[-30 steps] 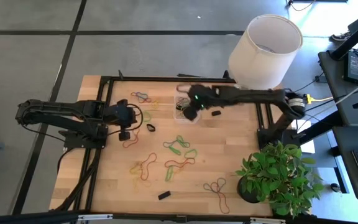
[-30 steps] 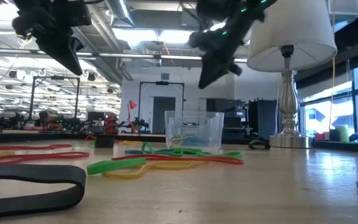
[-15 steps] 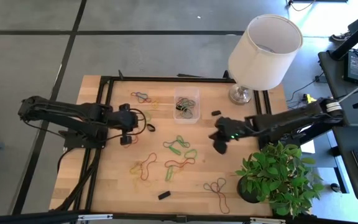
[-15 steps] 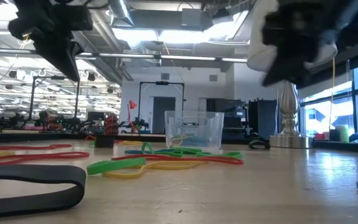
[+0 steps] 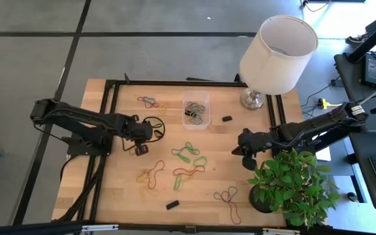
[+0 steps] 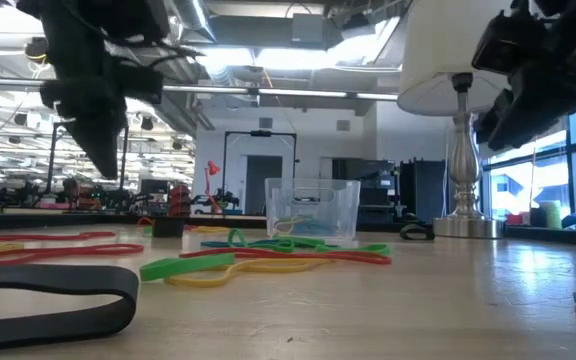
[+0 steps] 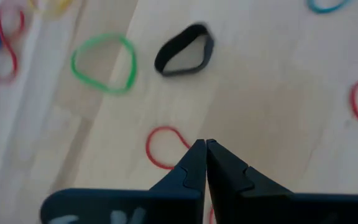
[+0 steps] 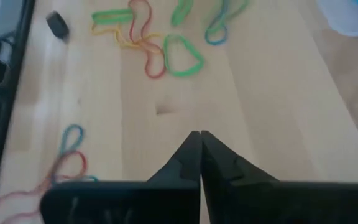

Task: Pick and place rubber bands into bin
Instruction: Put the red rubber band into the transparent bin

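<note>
The left gripper (image 5: 138,138) is hanging over the table's left half with its fingers pressed together and nothing between them, just above a red rubber band (image 7: 163,146) lying flat on the wood. A black rubber band (image 7: 184,51) and a green rubber band (image 7: 103,62) are lying a little farther off, apart from each other. Over on the right side, the right gripper (image 5: 247,154) is hovering near the potted plant (image 5: 292,186), its fingers also closed tight and empty, pointing across bare wood toward a loose tangle of rubber bands (image 8: 157,37). The clear bin (image 5: 196,111) is sitting at the far middle of the table with a few bands already inside. Beside it, the white lamp (image 5: 276,52) is standing at the far right corner.
</note>
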You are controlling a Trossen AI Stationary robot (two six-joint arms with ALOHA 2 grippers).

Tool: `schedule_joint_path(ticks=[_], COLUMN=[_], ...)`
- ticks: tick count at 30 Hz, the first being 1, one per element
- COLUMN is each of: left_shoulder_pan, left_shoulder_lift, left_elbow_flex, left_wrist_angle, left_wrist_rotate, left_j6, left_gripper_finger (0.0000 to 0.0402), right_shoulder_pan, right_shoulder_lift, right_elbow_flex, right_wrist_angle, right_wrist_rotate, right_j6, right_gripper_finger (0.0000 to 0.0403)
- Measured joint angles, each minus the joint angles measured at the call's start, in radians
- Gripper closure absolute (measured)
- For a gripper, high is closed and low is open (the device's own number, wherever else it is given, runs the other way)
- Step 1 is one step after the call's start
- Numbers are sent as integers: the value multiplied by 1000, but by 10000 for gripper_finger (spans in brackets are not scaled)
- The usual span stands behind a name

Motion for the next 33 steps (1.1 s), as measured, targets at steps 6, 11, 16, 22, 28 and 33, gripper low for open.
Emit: schedule_joint_path(ticks=[6, 11, 16, 22, 28, 33], left_shoulder_pan=[29, 103, 167, 188, 184, 183], left_shoulder_lift=[86, 159, 245, 341, 373, 369], left_elbow_flex=[0, 0, 0, 6, 6, 5], left_wrist_angle=[2, -5, -11, 10, 31, 39], left_wrist_rotate=[1, 56, 155, 218, 232, 240], left_j6=[-205, -495, -689, -705, -718, -731], left_gripper_finger=[347, 299, 262, 247, 265, 324], right_shoulder_pan=[0, 0, 0, 0, 0, 0], right_shoulder_lift=[-30, -31, -31, -30, -30, -30], right_elbow_flex=[-29, -29, -29, -29, -29, -29], right_wrist_angle=[-6, -1, -2, -2, 0, 0], right_wrist_rotate=[0, 0, 0, 1, 1, 2], right_j6=[-50, -79, -78, -78, -72, -74], right_gripper_finger=[401, 397, 399, 395, 398, 397])
